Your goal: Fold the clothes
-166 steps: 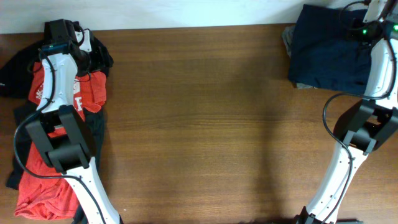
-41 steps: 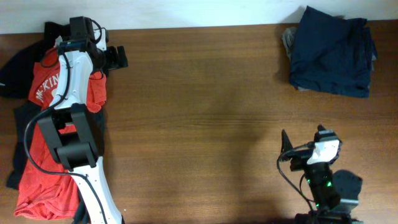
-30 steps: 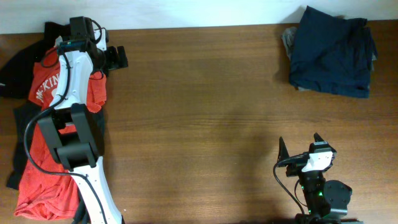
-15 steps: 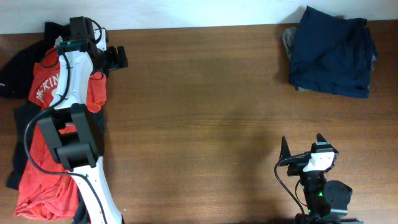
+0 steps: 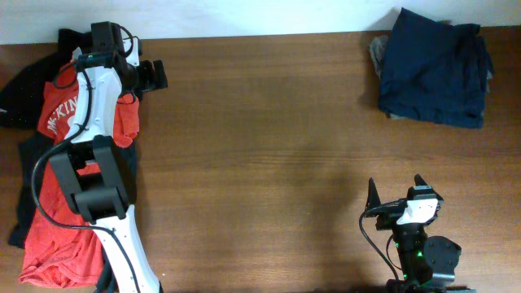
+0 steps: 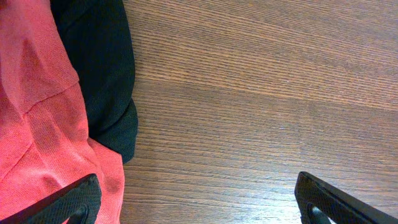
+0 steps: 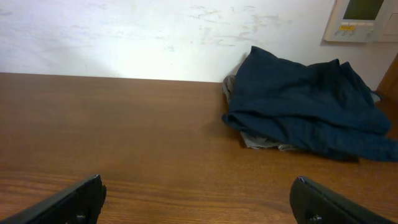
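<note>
The clothes lie in two places. A folded dark navy garment rests at the table's far right corner and shows again in the right wrist view as the navy garment. A red T-shirt with white lettering and black pieces are heaped along the left edge. My left gripper hangs open beside that heap, empty over bare wood; its view shows the red cloth and black cloth by the left finger. My right gripper is open and empty near the front edge, far from the navy garment.
A grey garment peeks out under the navy one, also visible as a grey edge. A white wall runs behind the table, with a control panel on it. The left arm lies over the red and black heap.
Since the oldest frame the right arm has drawn back from the navy garment to the front edge, and the left gripper has shifted slightly right beside the heap. Over the last half second nothing moved.
</note>
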`<action>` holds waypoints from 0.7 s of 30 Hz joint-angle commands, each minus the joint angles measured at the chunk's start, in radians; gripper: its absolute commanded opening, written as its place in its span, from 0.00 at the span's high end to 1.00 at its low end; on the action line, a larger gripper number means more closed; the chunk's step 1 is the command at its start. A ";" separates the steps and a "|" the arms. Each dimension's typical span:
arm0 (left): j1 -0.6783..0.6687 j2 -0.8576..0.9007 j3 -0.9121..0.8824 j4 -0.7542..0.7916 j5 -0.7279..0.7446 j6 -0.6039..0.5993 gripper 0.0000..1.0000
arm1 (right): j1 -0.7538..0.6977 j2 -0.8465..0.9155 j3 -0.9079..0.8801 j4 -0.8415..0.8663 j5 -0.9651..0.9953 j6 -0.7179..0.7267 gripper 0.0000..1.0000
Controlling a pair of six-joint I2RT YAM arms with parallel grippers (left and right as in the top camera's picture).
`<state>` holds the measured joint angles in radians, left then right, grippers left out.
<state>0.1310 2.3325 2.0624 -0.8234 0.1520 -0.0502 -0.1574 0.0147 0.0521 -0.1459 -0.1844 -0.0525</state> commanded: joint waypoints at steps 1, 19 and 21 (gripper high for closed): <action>0.009 0.003 -0.001 -0.001 -0.040 -0.002 0.01 | -0.006 -0.008 -0.011 0.003 0.012 0.008 0.01; -0.032 -0.654 -0.099 0.018 -0.085 0.157 0.01 | -0.006 -0.008 -0.011 0.003 0.012 0.008 0.01; -0.032 -0.782 -0.241 0.116 -0.085 0.158 0.01 | -0.006 -0.008 -0.011 0.003 0.012 0.008 0.01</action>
<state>0.0975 1.7069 1.9862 -0.7837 0.0528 0.0582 -0.1574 0.0147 0.0521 -0.1474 -0.1814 -0.0528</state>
